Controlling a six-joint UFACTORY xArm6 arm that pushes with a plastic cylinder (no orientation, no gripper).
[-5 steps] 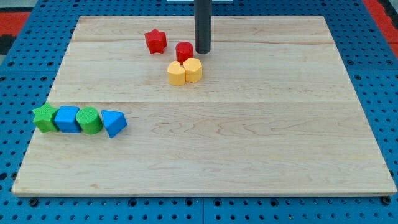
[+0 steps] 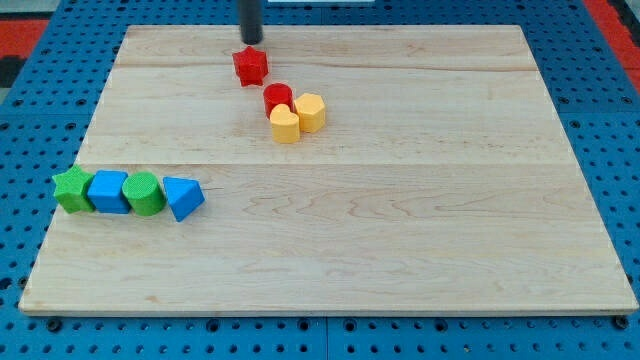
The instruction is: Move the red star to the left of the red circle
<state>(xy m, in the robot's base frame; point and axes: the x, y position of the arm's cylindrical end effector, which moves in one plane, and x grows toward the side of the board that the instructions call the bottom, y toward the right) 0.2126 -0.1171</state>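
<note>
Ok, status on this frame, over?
My tip just above red star. Star sits upper-left of red circle. Two yellow blocks crowd circle's lower right.

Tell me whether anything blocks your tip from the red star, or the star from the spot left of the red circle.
Nothing visible does. My tip sits just above the red star toward the view's top, with bare board between. The board to the view's left of the red circle holds no block; the yellow blocks lie on its other side.

We see a red star [image 2: 251, 65], red circle [image 2: 278, 98], two yellow blocks [image 2: 298, 118], green star [image 2: 71, 189], blue cube [image 2: 107, 191], green cylinder [image 2: 144, 193], blue triangle [image 2: 182, 197], pale wooden board [image 2: 400, 200].
</note>
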